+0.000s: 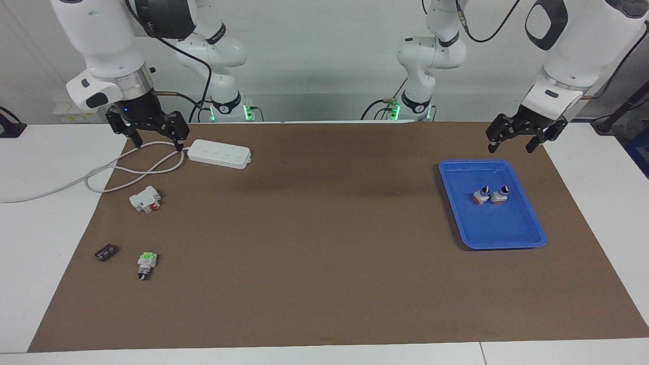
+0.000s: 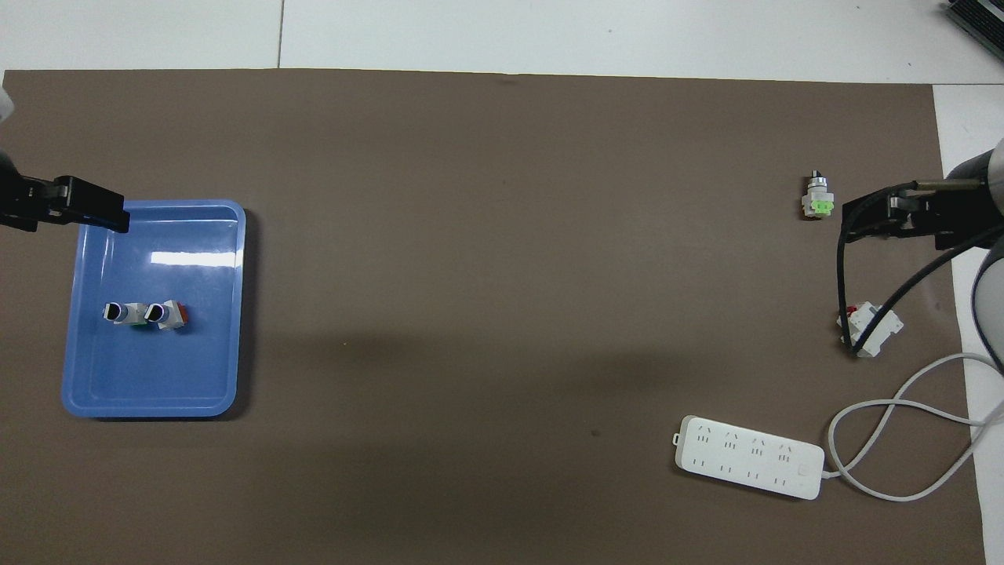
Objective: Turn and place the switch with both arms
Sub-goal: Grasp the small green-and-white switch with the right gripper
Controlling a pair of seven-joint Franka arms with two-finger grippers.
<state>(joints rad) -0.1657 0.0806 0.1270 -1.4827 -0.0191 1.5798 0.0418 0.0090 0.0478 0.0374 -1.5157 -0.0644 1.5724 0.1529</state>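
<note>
The switch (image 1: pixel 146 264) (image 2: pixel 816 199), with its green block and black knob, is seen lying on the brown mat (image 1: pixel 324 263) (image 2: pixel 471 275) of the surface, at the right arm's end. It is placed farther from the robots than the white block with red parts (image 1: pixel 145 198) (image 2: pixel 871 329), which in turn is farther out than the white power strip (image 1: pixel 219 153) (image 2: pixel 749 467). A small dark object (image 1: pixel 106 252) is found just beside the switch, toward the mat's edge.

The right claw (image 1: pixel 152 134) (image 2: pixel 878 216) is held in the air above the mat, near the block with red parts, its fingers spread and nothing gripped.

The left claw (image 1: pixel 519 137) (image 2: pixel 74 208) is held over the rim of the blue tray (image 1: pixel 507 238) (image 2: pixel 149 392) farthest from the robots, fingers spread and empty. Two small switches with orange-red ends (image 1: pixel 491 195) (image 2: pixel 147 314) are seen touching side by side in the tray.
</note>
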